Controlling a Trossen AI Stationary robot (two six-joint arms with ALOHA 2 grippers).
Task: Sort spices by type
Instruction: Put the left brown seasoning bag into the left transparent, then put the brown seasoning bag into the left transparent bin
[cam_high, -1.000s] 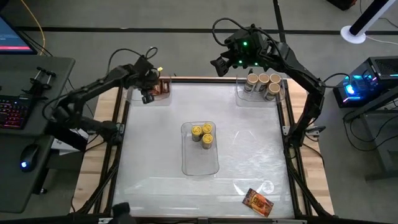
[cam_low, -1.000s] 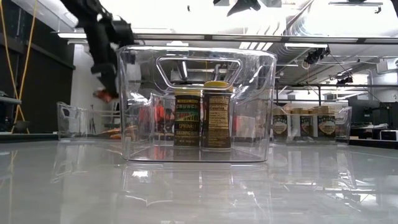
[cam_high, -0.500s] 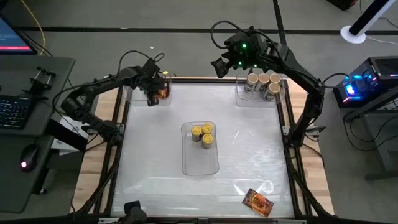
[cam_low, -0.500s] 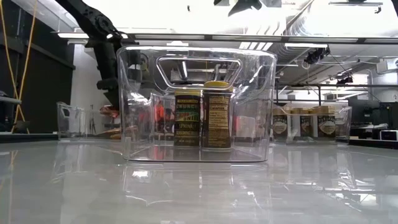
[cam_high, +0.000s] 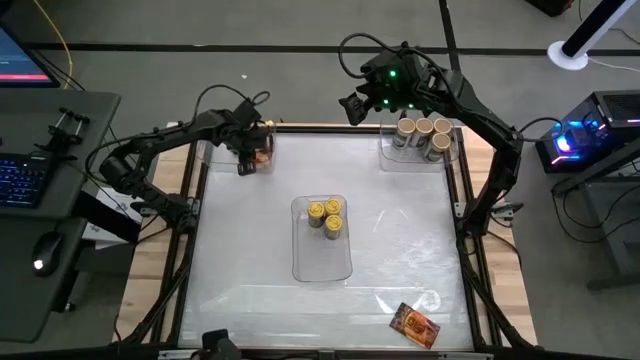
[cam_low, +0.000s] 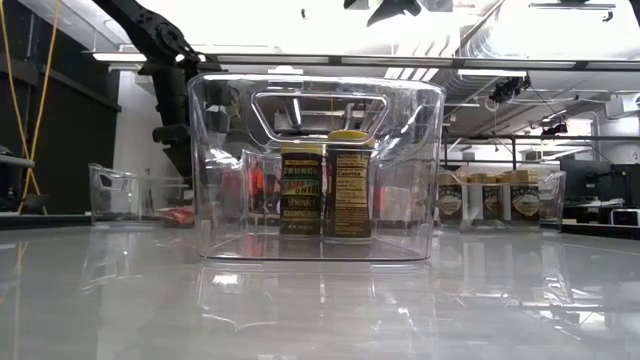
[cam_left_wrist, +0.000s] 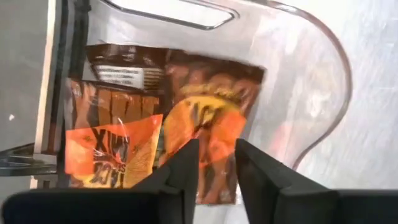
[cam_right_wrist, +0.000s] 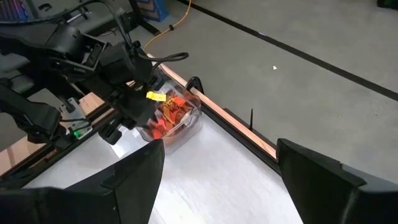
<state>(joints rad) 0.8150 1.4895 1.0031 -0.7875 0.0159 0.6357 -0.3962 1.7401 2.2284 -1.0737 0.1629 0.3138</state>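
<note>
1. The left gripper (cam_high: 247, 160) has come down over the far-left tray toward its packets (cam_left_wrist: 155, 134). In the low view, the packet it dangled a second ago is gone and one now lies in the tray; judged delivered.
2. Its fingers (cam_left_wrist: 186, 171) stand slightly apart, holding nothing.
3. The right gripper (cam_high: 352, 104) waits wide open, empty, beside the beige-lidded jars (cam_high: 425, 135) far right.
4. Yellow-lidded jars (cam_high: 325, 215) stand in the far part of the middle tray (cam_high: 322, 265).
5. One packet (cam_high: 414, 324) remains loose near right; the middle tray stands between it and the far-left tray.

Grey floor (cam_high: 300, 25), desk (cam_high: 45, 215), bright ceiling lights (cam_low: 560, 25)
</note>
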